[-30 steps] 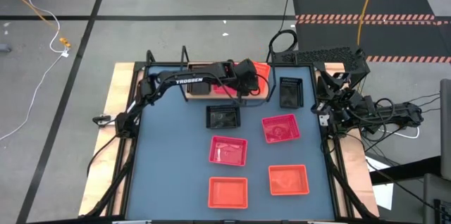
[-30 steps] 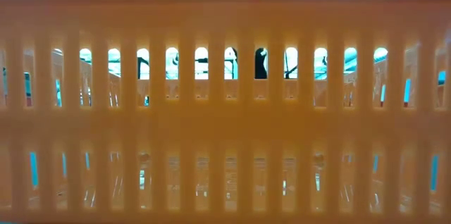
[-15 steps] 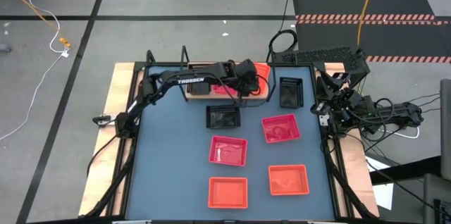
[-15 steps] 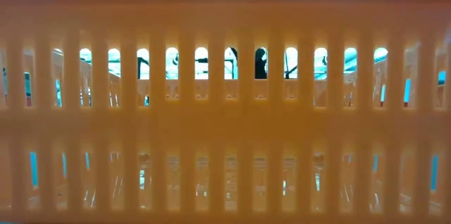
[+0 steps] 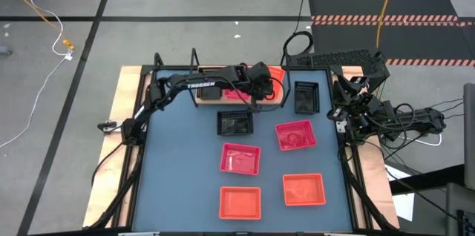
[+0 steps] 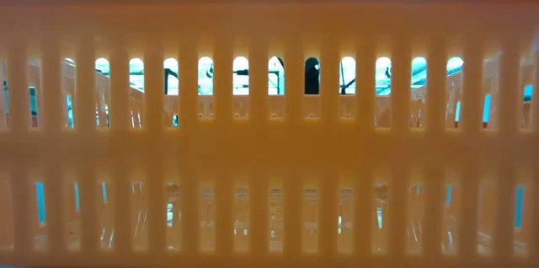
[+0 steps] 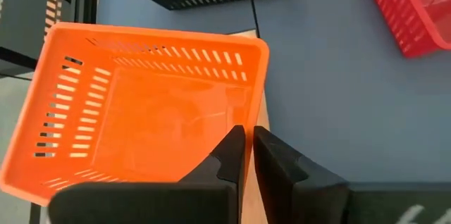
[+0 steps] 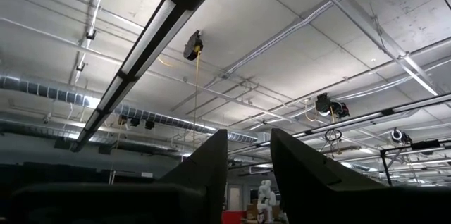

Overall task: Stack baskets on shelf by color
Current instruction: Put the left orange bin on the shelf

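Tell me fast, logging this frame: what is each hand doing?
Left hand: closed on the orange basket wall.
Right hand: open, empty, pointing at the ceiling.

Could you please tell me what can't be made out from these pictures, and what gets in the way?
- Low view: an orange basket wall fills the frame, hiding nearly the whole table.
- High view: the left arm covers part of the shelf, so the baskets there cannot be counted.
- Left wrist view: the orange basket is cut off at the frame edge.
- Right wrist view: the right gripper faces the ceiling; no table shows.
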`<state>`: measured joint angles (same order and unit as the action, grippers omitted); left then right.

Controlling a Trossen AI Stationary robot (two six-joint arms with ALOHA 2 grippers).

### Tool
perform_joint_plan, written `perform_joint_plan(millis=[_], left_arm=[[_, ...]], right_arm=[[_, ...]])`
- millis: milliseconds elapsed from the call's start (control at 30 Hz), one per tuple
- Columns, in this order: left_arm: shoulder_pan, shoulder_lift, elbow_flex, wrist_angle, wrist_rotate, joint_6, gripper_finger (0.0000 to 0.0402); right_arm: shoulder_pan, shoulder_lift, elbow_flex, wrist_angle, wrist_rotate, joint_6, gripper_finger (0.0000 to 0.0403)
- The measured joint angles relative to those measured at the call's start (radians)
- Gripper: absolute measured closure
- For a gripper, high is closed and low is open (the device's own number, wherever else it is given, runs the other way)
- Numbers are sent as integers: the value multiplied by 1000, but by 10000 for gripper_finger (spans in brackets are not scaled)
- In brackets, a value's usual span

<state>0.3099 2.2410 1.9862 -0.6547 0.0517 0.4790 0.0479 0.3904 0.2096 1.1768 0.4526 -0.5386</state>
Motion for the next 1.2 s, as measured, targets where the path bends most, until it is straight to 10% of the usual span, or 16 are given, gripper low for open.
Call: perform_joint_plan(millis=[533, 1200], left_arm=[[-1, 0, 0, 17, -27, -19, 261], [-4, -1, -71, 90, -27, -127, 329]], right_arm=[[0, 0, 0, 0, 0, -1, 298], [0, 0, 0, -4, 0, -1, 298]])
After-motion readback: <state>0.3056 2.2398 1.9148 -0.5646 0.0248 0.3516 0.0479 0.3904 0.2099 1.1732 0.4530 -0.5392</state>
